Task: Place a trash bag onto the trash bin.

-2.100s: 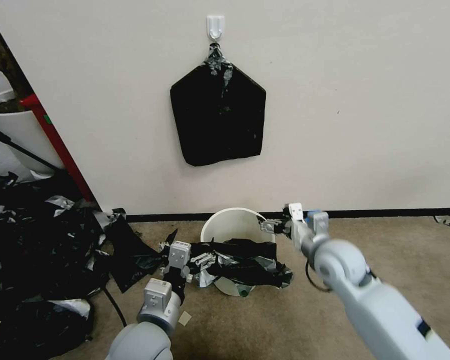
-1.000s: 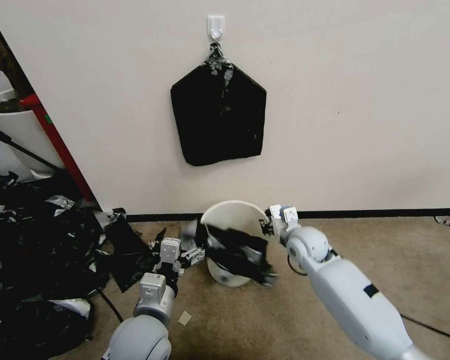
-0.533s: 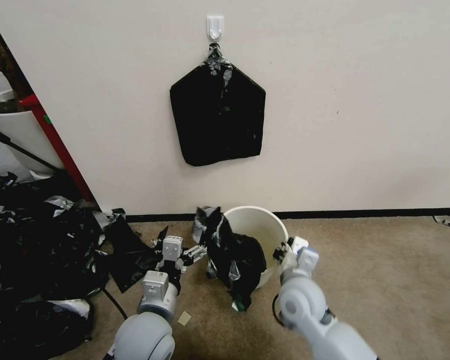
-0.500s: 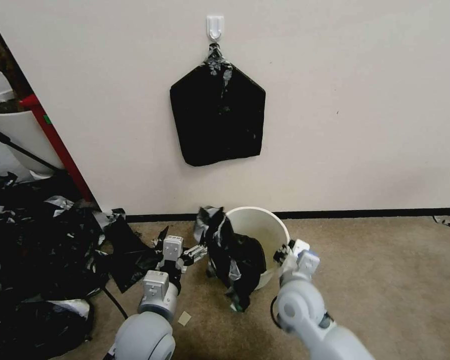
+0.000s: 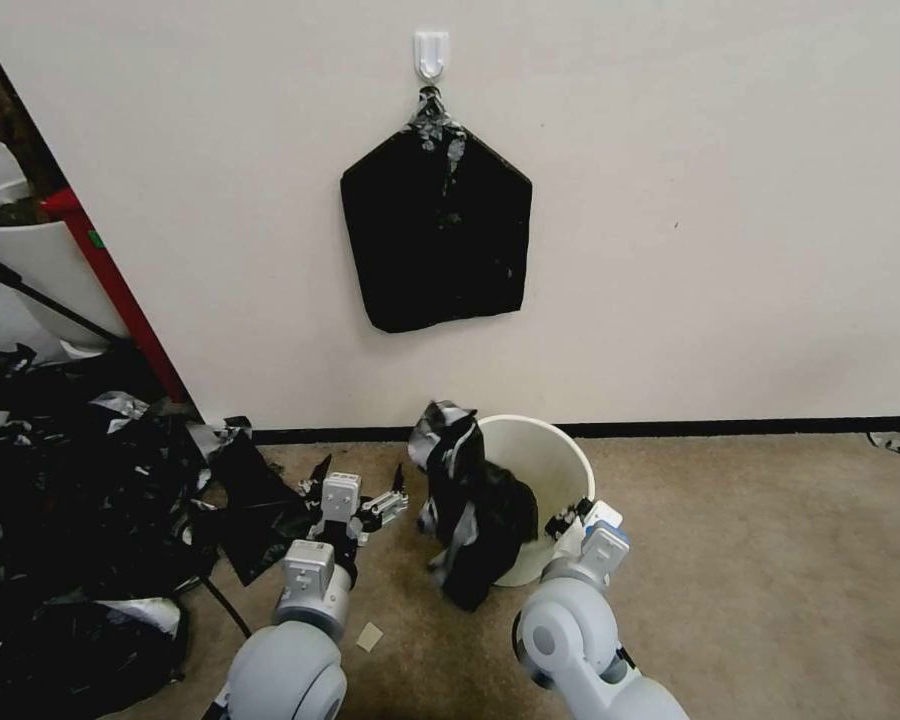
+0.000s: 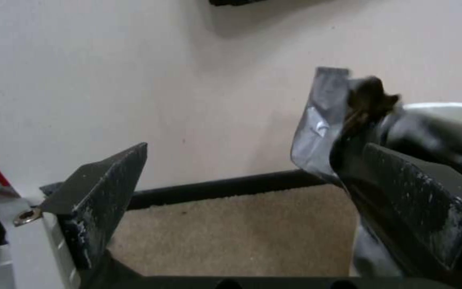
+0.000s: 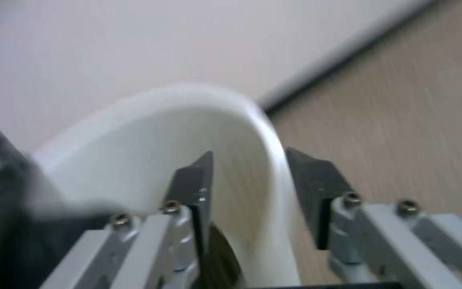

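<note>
Plastic from the trash bag is now slumping over one side of the trash bin, unspread; left gripper is gaping empty beside it, right gripper is straddling the rim, barely parted.

We get soft, even indoor light in the head view, no hard shadows, just a faint one under the wall pack toward 6 o'clock. Silvery glare sits on the trash bag. Right wrist view is smeared: the trash bin rim and wall look blurry. Left wrist view is softer around 3 o'clock.
</note>
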You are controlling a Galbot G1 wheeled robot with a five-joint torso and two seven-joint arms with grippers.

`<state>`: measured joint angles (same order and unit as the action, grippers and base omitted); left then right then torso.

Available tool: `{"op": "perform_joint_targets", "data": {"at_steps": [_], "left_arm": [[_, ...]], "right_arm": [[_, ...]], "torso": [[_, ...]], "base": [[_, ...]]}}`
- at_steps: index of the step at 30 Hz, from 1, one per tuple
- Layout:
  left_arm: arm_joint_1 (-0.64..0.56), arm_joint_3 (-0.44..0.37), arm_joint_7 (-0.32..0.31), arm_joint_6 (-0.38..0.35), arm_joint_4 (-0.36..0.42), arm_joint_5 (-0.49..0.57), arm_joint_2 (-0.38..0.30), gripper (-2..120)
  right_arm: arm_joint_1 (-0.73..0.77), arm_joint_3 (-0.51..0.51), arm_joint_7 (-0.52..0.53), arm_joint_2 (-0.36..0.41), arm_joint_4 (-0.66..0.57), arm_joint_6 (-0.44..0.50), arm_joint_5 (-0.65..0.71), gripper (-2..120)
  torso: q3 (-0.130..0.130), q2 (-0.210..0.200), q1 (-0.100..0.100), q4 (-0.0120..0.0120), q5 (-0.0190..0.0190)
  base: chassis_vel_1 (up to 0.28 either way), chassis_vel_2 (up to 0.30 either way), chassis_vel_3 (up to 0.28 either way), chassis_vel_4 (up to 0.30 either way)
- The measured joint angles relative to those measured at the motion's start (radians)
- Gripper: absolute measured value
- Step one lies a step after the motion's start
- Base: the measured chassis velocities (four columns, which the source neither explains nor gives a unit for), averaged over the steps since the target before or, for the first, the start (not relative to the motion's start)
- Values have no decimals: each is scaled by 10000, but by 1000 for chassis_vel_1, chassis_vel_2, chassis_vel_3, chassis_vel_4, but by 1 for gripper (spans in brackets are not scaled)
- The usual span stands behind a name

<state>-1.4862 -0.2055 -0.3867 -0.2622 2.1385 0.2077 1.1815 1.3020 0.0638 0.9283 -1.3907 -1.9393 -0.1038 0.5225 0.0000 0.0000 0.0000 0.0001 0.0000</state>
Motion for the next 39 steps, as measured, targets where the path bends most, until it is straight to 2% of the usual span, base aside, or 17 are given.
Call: {"op": "perform_joint_targets", "data": {"at_steps": [2,4,6,7,10,12,15,17,19,21,24,28,31,33,36,37,39], "left_arm": [[26,-11,-1,12,-49,-1,15,100],[182,-44,-4,41,-280,-2,77,100],[312,-57,-6,46,-463,4,131,100],[312,-57,-6,46,-463,4,131,100],[511,-62,-6,46,-687,10,221,100],[563,-91,-7,46,-745,16,258,100],[719,-316,-6,42,-881,105,340,100],[732,-356,-6,41,-895,129,343,100],[752,-547,-6,36,-922,263,307,100],[751,-572,-6,36,-929,275,291,100],[770,-690,-6,58,-1019,332,269,100],[823,-700,-6,90,-1062,366,303,100],[950,-669,45,195,-1122,582,371,100],[988,-652,134,250,-1140,697,375,100],[1149,-520,748,572,-1299,1306,346,100],[1149,-520,748,572,-1299,1306,346,100],[1346,-215,1346,762,-1545,1971,327,100]], "right_arm": [[13,9,-212,42,-85,68,-243,44],[82,-1,-1561,332,-511,204,-1070,54],[96,-96,-3127,642,-774,163,-1204,63],[96,-96,-3127,642,-774,163,-1204,63],[-251,-276,-4897,1036,-871,-854,-410,76],[-443,-328,-5188,1065,-755,-1181,-185,82],[-1048,-525,-5505,1013,-123,-2323,-66,94],[-1141,-569,-5482,988,-24,-2559,-99,97],[-1431,-793,-4829,861,222,-3570,-133,92],[-1480,-834,-4670,838,256,-3749,-77,91],[-1623,-929,-4301,729,476,-4181,49,75],[-1676,-939,-4206,693,590,-4193,-67,65],[-1676,-902,-4146,672,772,-4145,-903,50],[-1651,-888,-4142,658,776,-4051,-991,44],[-1549,-852,-4146,599,773,-3663,-1046,32],[-1549,-852,-4146,599,773,-3663,-1046,32],[-1490,-782,-4112,524,823,-3377,-935,21]], "torso": [[0,0,0,0,0],[0,0,0,0,0],[0,0,0,-1,0],[0,0,0,-1,0],[0,0,0,-2,0],[0,0,0,-1,0],[1,0,0,0,0],[1,0,0,0,0],[1,0,0,0,0],[1,0,0,0,0],[1,0,0,0,0],[1,-1,0,0,0],[1,0,0,-1,0],[1,0,0,-1,0],[0,0,0,0,1],[0,0,0,0,1],[1,0,0,0,1]], "base": [[0,0,0,0],[0,0,0,0],[0,0,0,0],[0,0,0,0],[0,0,0,0],[0,0,0,0],[0,0,0,0],[0,0,0,0],[0,0,0,0],[0,0,0,0],[0,0,0,0],[0,0,0,0],[0,0,0,0],[0,0,0,0],[0,0,0,0],[0,0,0,0],[0,0,0,0]]}}
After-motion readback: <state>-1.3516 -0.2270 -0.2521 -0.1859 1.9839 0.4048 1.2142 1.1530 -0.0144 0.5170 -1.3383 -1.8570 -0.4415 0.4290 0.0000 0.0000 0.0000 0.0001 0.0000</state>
